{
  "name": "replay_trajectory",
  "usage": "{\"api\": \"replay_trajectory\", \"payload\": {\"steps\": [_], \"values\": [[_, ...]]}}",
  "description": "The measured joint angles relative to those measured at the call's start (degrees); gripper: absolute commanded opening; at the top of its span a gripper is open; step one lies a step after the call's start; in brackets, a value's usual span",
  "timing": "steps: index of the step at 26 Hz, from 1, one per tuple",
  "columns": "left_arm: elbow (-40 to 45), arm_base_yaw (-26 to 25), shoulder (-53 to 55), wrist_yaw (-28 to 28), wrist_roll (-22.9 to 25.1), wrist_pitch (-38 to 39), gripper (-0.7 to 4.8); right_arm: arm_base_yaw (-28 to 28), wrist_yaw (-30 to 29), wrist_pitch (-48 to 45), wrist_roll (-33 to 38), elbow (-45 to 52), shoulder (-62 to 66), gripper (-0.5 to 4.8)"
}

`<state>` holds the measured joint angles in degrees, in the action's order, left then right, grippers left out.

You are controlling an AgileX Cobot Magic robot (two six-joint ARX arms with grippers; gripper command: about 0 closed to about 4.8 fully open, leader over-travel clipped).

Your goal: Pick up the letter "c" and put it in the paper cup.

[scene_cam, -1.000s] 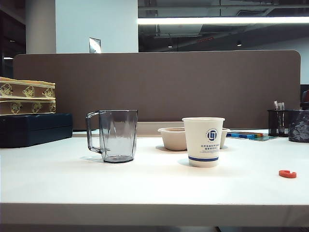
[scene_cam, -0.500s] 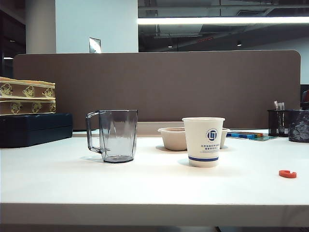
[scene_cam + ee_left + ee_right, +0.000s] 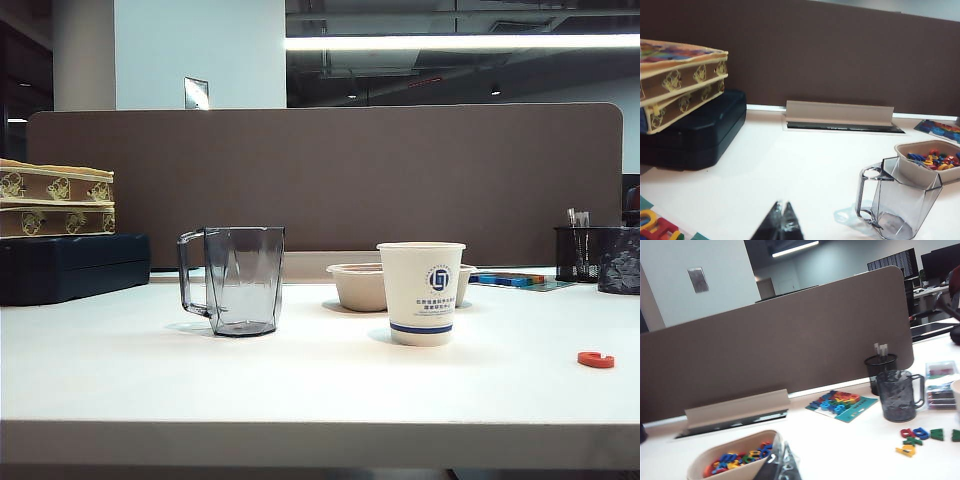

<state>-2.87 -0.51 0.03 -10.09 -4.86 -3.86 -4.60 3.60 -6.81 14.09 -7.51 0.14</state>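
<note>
On the white table, the tiny flat red-orange plastic letter "c" lies untouched, well apart from the white blue-logoed paper cup, while left gripper and right gripper hang near the table's front with jaws pressed together, empty, so everything's left.

Lit from above by a long ceiling strip light, blown out to pure white in the exterior view. Bright, evenly lit white worktop with soft, faint shadows under the clear mug and the paper cup. Dim, murky background upper right. Mild softness and grain throughout. Washed-out glare on the worktop in the left wrist view; tilted right wrist view, blurred at the near edge.
</note>
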Motion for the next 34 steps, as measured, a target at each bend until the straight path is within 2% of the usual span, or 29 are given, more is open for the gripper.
{"api": "replay_trajectory", "payload": {"steps": [3, 6, 10, 16, 19, 20, 22, 24, 27, 28, 29, 34], "values": [[-0.7, 0.0, 0.09, -1.07, 0.24, 0.42, -0.05, 0.0, -0.15, 2.27, -4.17, -1.68, 0.0, 0.0], [-1.55, 0.0, 0.07, -1.6, 0.61, 0.11, -0.05, 0.0, -0.33, 4.5, -4.83, -2.75, 0.07, 0.0], [-3.74, 0.0, 1.66, -3.45, 3.65, 1.2, -0.04, 0.0, -2.43, 11.91, -9.11, -5.38, 0.72, 0.05], [-8.55, 0.0, 11.41, -3.89, 9.94, 1.88, -0.04, -0.02, -3.65, 14.47, -13.44, -10.49, 10.23, 0.54], [-9.66, 0.0, 16.04, -3.89, 10.45, 1.42, -0.03, -0.02, -3.65, 14.49, -14.01, -12.57, 15.63, 0.61], [-9.81, 0.0, 17.11, -3.91, 10.45, 1.18, -0.02, -0.02, -3.76, 14.45, -14.05, -12.83, 16.63, 0.89], [-10.01, 0.0, 19.98, -4.81, 10.43, -1.11, -0.02, -0.02, -6.29, 13.53, -14.12, -13.51, 19.56, 0.91], [-10.01, 0.13, 22.73, -7.93, 10.43, -4.55, -0.02, -0.02, -11.37, 13.38, -14.1, -14.38, 22.25, 0.97], [-10.01, 3.39, 25.42, -8.61, 10.43, -5.6, -0.02, -0.04, -15.74, 12.9, -14.1, -14.6, 25.64, 1.36], [-10.03, 4.44, 25.94, -8.63, 10.43, -5.68, -0.02, -0.04, -16.2, 12.9, -14.12, -14.58, 26.27, 1.96], [-10.01, 6.51, 27.26, -8.57, 10.45, -5.79, -0.02, -0.04, -17.07, 12.9, -14.1, -14.58, 27.91, 2.21], [-10.01, 11.34, 31.61, -8.61, 10.64, -8.68, -0.02, -0.02, -18.49, 13.11, -14.03, -14.58, 31.98, 2.3]]}}
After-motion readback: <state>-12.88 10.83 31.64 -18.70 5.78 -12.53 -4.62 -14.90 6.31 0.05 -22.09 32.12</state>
